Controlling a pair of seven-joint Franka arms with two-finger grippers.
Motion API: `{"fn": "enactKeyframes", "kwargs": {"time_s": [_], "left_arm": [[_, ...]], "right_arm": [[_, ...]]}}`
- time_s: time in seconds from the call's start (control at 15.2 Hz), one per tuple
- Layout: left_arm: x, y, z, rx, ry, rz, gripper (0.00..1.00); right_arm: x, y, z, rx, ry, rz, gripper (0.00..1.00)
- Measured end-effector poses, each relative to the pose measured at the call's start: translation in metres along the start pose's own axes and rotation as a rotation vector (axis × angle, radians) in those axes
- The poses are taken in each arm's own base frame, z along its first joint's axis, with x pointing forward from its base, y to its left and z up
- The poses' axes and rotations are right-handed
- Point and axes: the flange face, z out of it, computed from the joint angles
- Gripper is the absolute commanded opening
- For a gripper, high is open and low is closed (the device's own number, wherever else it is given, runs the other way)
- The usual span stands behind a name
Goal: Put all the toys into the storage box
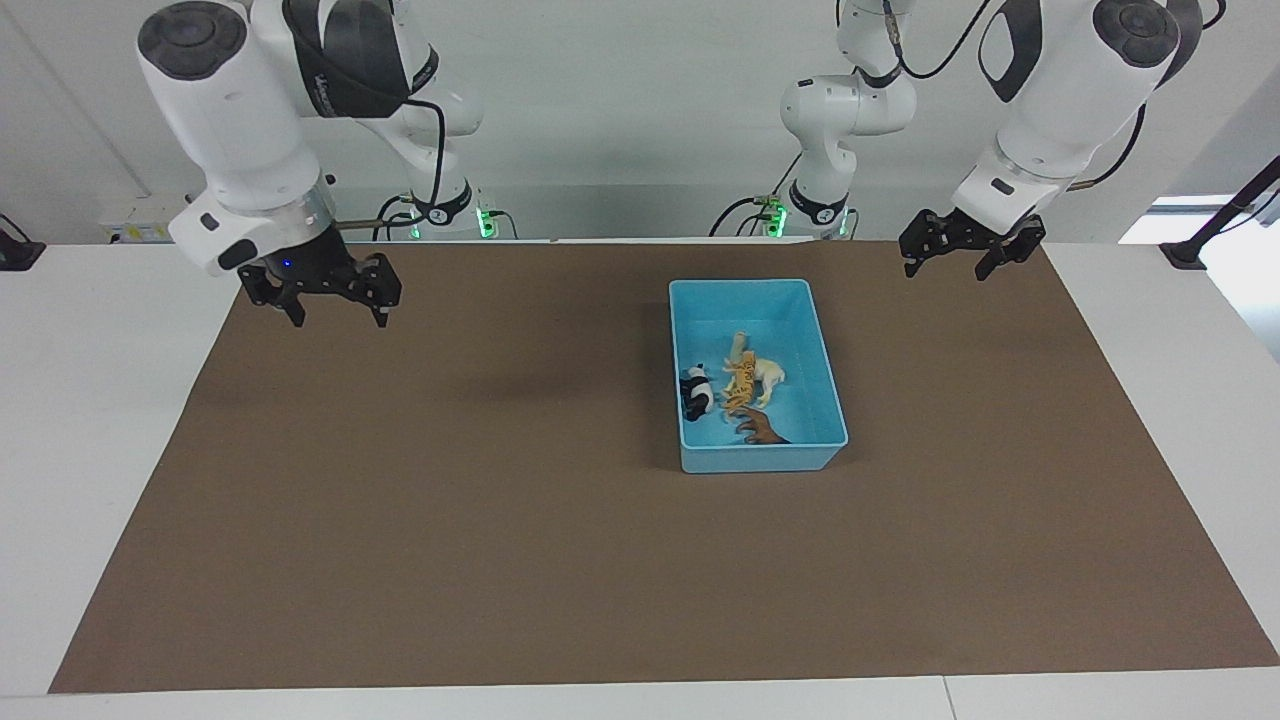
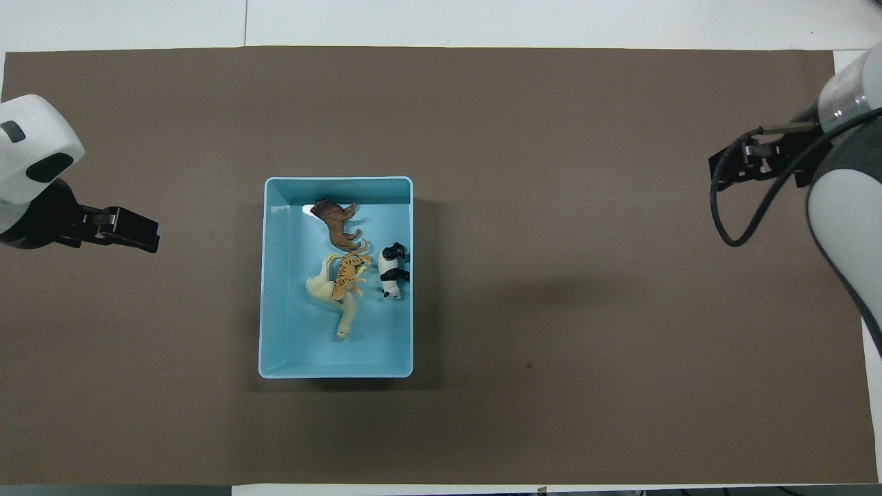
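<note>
The light-blue storage box (image 1: 740,284) stands on the brown mat, toward the left arm's end of the table; it also shows in the overhead view (image 2: 337,180). All the toys lie in it: the cream llama (image 1: 768,372) (image 2: 318,288), the orange tiger (image 1: 742,385) (image 2: 344,274) lying on the llama, the panda (image 1: 696,392) (image 2: 393,270) and the brown lion (image 1: 762,430) (image 2: 335,222). My left gripper (image 1: 968,255) (image 2: 131,231) is open, empty and raised beside the box. My right gripper (image 1: 335,300) (image 2: 744,162) is open, empty and raised over the mat's other end.
A brown mat (image 1: 500,500) covers most of the white table (image 1: 100,400). The box is the only thing standing on it. The arms' bases are at the robots' edge of the table.
</note>
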Motion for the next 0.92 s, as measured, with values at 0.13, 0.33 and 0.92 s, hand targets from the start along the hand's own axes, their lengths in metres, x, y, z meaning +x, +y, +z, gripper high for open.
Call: {"fn": "enactKeyframes", "kwargs": {"time_s": [0.13, 0.33, 0.92], "left_arm": [[0.002, 0.002, 0.0, -0.023, 0.009, -0.033, 1.0], [0.003, 0.004, -0.001, -0.034, 0.02, -0.086, 1.0], [0.004, 0.003, -0.001, -0.036, 0.022, -0.106, 1.0]], "right_arm": [[-0.02, 0.01, -0.014, 0.009, 0.0, 0.026, 1.0], [-0.038, 0.031, -0.019, 0.025, 0.003, 0.045, 1.0], [-0.04, 0.082, -0.003, 0.048, -0.017, 0.035, 1.0]]}}
